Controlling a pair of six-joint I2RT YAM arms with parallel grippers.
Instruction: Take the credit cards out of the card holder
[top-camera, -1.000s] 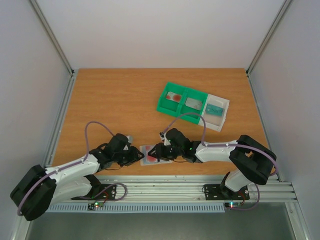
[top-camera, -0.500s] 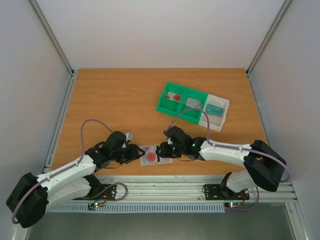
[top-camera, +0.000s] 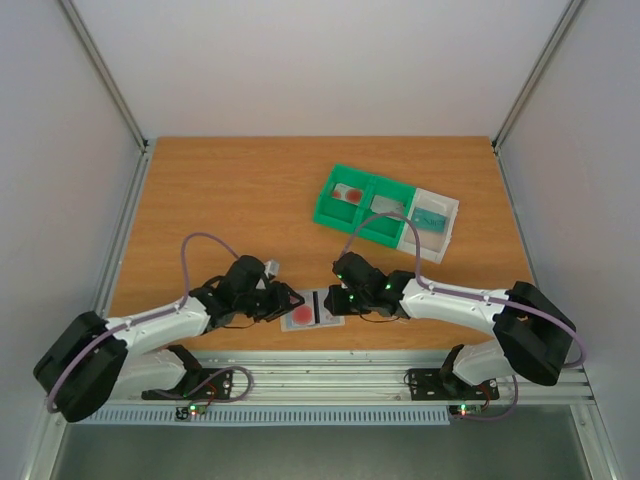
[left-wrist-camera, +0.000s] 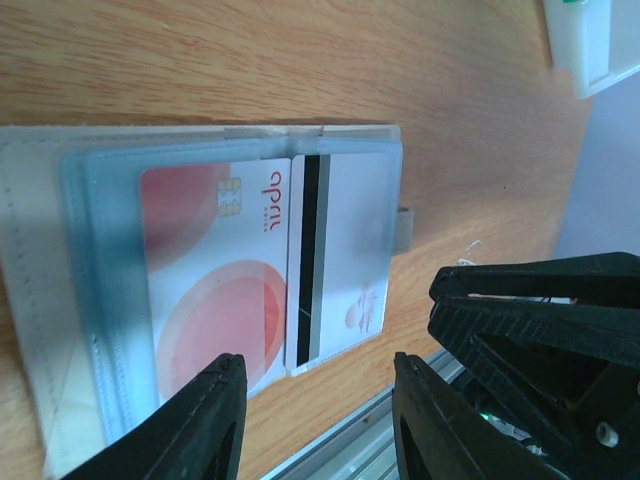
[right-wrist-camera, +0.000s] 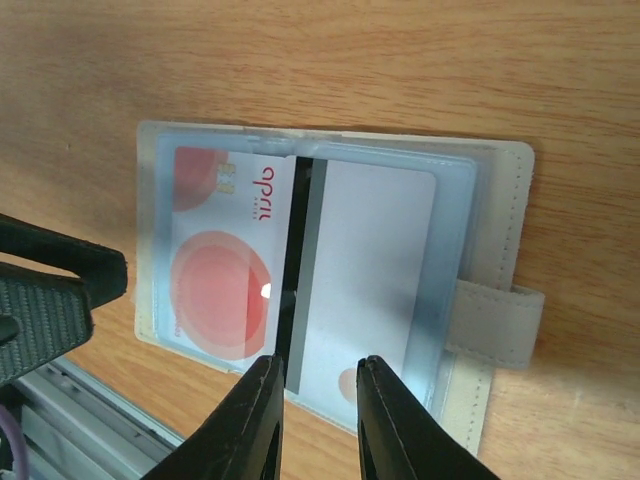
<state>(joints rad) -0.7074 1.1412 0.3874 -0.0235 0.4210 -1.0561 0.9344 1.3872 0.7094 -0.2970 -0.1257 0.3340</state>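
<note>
Top external view: the left arm (top-camera: 150, 325) reaches in low over the table (top-camera: 200, 200), close to its front edge. In the left wrist view its jaws stand moderately apart with nothing between them. One of the fingers (left-wrist-camera: 205, 420) overlaps the corner of the red and white card (left-wrist-camera: 215, 290).

The card holder (left-wrist-camera: 30, 260) lies flat and open on the wood between the two arms, its grey-blue inside facing up. Both credit cards sit under its clear pockets. The red one is on the left panel, and the pale card (right-wrist-camera: 375, 260) with its dark stripe is just beside it on the right. The closure tab (right-wrist-camera: 495, 320) sticks out from the holder's right edge.

The right arm (top-camera: 460, 300) comes in from the right. Its jaws are narrow, the fingers (right-wrist-camera: 255, 420) only a little apart over the pale card's striped end. Whether they touch the card cannot be told.

Farther back and to the right, well apart from the holder, the green tray (top-camera: 330, 218) stands with the white tray (top-camera: 430, 252) against its right side.
</note>
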